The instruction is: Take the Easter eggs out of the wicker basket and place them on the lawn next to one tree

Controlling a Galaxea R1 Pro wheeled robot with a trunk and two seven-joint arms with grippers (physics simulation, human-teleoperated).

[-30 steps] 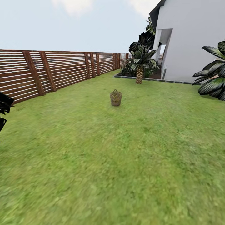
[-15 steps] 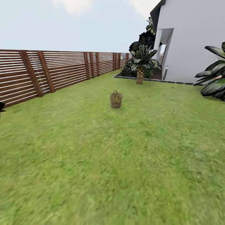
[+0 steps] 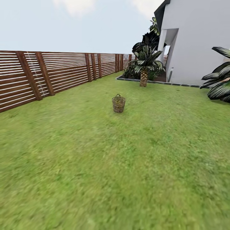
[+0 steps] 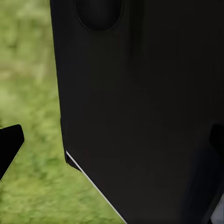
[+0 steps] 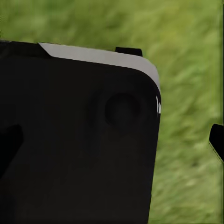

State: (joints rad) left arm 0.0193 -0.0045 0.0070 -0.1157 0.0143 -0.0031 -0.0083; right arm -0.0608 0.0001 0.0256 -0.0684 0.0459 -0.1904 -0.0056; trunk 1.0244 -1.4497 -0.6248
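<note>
Both wrist views look past dark robot body panels onto blurred grass, with a dark fingertip (image 4: 9, 147) at the frame edge on the left arm and another (image 5: 217, 140) on the right, so I cannot tell whether either pincer is apart or together. The wicker basket (image 3: 118, 103) stands upright on the lawn (image 3: 115, 166), well ahead and centred, its contents too small to make out. The step in hand looks like the approach, best driven straight with the basket kept centred, stopping short enough for an arm to reach down into it

Brown open-weave wicker basket (image 3: 118, 103), mottled green lawn (image 3: 127, 166), brown slatted fence (image 3: 57, 75), white house wall (image 3: 198, 41).
</note>
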